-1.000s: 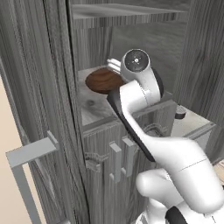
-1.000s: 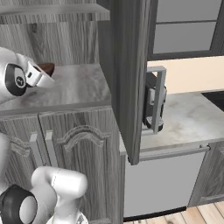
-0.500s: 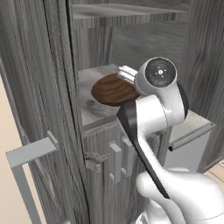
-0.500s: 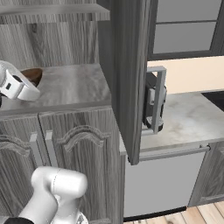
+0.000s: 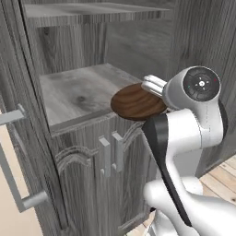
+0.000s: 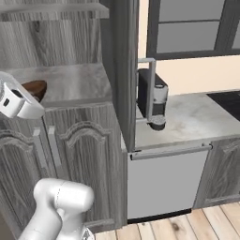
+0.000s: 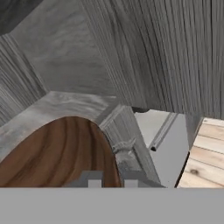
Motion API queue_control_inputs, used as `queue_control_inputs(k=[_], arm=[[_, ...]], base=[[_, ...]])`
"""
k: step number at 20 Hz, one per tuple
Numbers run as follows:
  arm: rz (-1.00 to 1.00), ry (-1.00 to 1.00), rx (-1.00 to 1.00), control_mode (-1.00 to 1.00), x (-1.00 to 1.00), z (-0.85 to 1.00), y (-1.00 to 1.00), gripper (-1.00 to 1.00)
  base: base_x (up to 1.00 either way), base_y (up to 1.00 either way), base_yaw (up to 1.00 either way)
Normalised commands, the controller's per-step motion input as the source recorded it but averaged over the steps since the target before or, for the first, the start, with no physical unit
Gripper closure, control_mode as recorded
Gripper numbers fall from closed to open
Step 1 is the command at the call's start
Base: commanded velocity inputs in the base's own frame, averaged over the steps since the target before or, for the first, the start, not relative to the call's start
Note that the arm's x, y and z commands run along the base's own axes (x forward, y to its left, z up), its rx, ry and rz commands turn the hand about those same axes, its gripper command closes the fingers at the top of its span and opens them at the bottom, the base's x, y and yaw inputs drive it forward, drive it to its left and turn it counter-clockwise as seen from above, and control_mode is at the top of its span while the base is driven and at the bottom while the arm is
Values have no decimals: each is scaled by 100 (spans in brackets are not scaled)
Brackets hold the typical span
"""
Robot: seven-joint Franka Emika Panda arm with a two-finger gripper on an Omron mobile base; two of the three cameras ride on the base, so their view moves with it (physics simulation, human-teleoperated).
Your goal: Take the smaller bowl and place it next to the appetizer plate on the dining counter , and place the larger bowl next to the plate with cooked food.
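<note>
The smaller bowl (image 5: 137, 101) is seen at the near right edge of the grey wooden cabinet shelf (image 5: 76, 92), partly past its front above the cabinet doors (image 5: 108, 156). The gripper (image 7: 113, 180) is closed on the bowl's rim, its fingertips (image 7: 94, 179) close together

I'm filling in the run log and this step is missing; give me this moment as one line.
phase: carry | object: smaller bowl | held: yes, gripper shut on rim | bowl position: above cabinet shelf's front edge
</note>
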Motion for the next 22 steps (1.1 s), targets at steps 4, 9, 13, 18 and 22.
queue_control_inputs(k=[4, 9, 13, 18, 22], arm=[[0, 0, 0, 100, 0, 0, 0, 100], [0, 0, 0, 100, 0, 0, 0, 100], [0, 0, 0, 100, 0, 0, 0, 100], [0, 0, 0, 100, 0, 0, 0, 100], [0, 0, 0, 100, 0, 0, 0, 100]], base=[[-74, -17, 0], [-100, -2, 0], [-100, -31, -9], [-100, -34, -18], [-100, -4, -27]])
